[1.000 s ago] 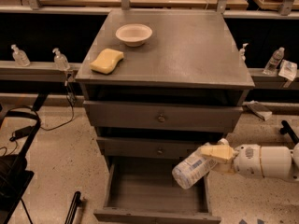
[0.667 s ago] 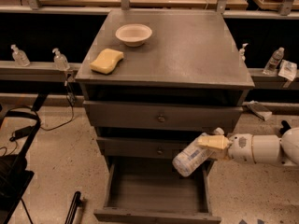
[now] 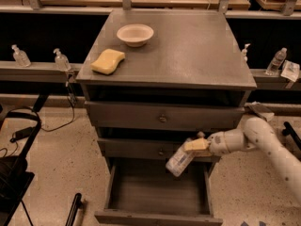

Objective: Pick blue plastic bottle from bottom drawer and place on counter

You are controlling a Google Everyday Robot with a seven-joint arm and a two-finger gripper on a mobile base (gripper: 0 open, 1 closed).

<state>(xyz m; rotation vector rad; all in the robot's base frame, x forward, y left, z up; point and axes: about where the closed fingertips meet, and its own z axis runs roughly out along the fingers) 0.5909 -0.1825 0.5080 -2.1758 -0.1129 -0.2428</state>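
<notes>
The gripper (image 3: 195, 146) is out in front of the grey cabinet, below the counter's front right corner and level with the middle drawer (image 3: 141, 148). Its pale yellow fingers (image 3: 197, 145) are clamped across the upper part of the blue plastic bottle (image 3: 178, 160). The bottle hangs in the air, tilted, with its upper end towards the gripper and its base down and to the left. It is in front of the middle drawer's face and above the right half of the bottom drawer (image 3: 155, 216), touching neither the drawer floor nor its walls as far as can be seen.

The white arm (image 3: 265, 142) comes in from the right side of the view, curving up from the lower right to the wrist just behind the fingers.

The bottom drawer is pulled out. Its grey inside is open to view beneath the bottle. The top drawer (image 3: 122, 117) and the middle drawer are pushed in, each with a round knob at its centre.

The counter (image 3: 188, 46) carries two things. A shallow cream bowl (image 3: 135, 34) stands near the back edge, left of centre. A yellow sponge (image 3: 108, 61) lies near the front left corner, just in front of the bowl and apart from it.

Beyond the counter's left edge, two small pump bottles (image 3: 20, 55) stand on a low ledge. Beyond its right edge stands a small water bottle (image 3: 276, 61).
</notes>
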